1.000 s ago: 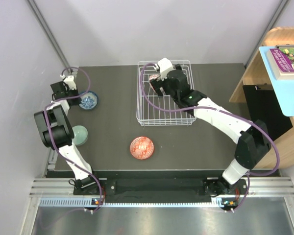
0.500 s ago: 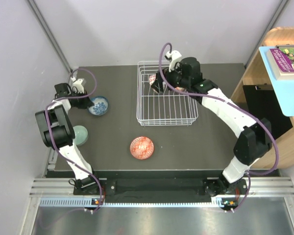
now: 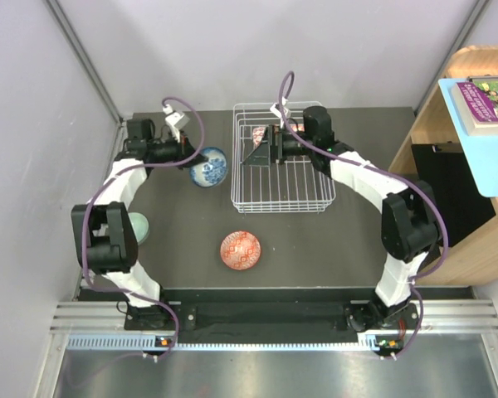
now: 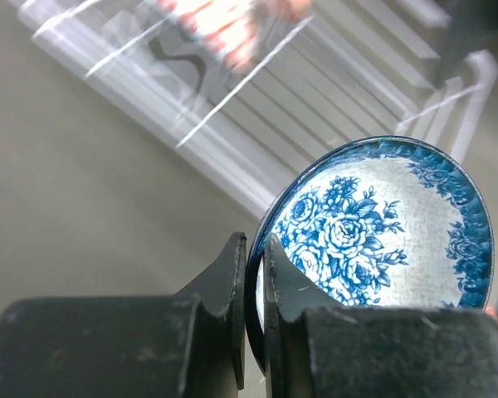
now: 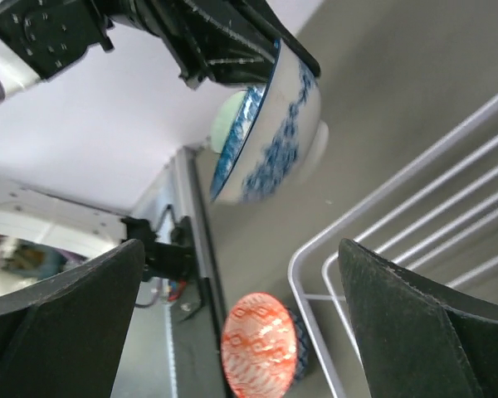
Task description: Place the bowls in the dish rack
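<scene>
Left gripper [image 4: 253, 249]: it is squeezing the rim of the blue bowl [image 4: 373, 232], with one finger inside and one finger outside.
Blue bowl: it is tipping on its side with its flowers showing. It is hanging just beside the left side of the rack [image 3: 282, 186], but it is not going inside.
Right gripper [image 5: 241, 245]: its fingers are standing wide apart and are holding nothing. It is hanging over the back left part of the rack and is pointing toward the blue bowl.
Rack: it is sitting at the back of the desk [image 3: 349, 249], in the middle.
Bowl in the rack [image 3: 261, 131]: it is red and white, and it is sitting in the back left corner, close to the right gripper. It is looking blurry from the left wrist.
Red bowl [image 3: 241, 250]: it is lying open side up on the desk, in front of the rack and well apart from it.
Green bowl [image 3: 139, 225]: it is sitting near the left edge of the desk, and the left arm is hiding part of it.
</scene>
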`<action>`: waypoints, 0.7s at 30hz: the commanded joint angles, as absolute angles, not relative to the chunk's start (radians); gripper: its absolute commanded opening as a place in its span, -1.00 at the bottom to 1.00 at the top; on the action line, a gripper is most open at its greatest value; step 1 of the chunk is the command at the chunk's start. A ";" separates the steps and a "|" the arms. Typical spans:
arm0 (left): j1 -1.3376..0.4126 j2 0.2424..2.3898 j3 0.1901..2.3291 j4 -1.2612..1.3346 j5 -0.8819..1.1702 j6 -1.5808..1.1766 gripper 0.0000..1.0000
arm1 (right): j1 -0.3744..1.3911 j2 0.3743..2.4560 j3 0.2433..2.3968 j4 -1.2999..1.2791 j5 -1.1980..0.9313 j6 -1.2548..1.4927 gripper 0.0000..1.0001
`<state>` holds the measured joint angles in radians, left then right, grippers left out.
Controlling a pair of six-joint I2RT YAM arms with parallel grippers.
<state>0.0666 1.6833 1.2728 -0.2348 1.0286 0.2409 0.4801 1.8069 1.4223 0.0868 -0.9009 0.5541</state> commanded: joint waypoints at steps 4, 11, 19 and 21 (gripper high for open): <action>-0.047 1.503 1.195 0.099 1.154 0.023 -1.00 | 0.479 1.845 1.359 0.492 -1.086 0.850 0.99; -0.103 1.462 1.155 0.221 1.126 -0.040 -1.00 | 0.477 1.874 1.350 0.558 -1.118 0.914 0.99; -0.159 1.546 1.189 0.195 1.069 0.028 -1.00 | 0.474 1.891 1.333 0.722 -1.173 1.054 0.99; -0.163 1.568 1.200 0.187 1.063 0.043 -1.00 | 0.472 1.897 1.325 0.768 -1.184 1.077 0.99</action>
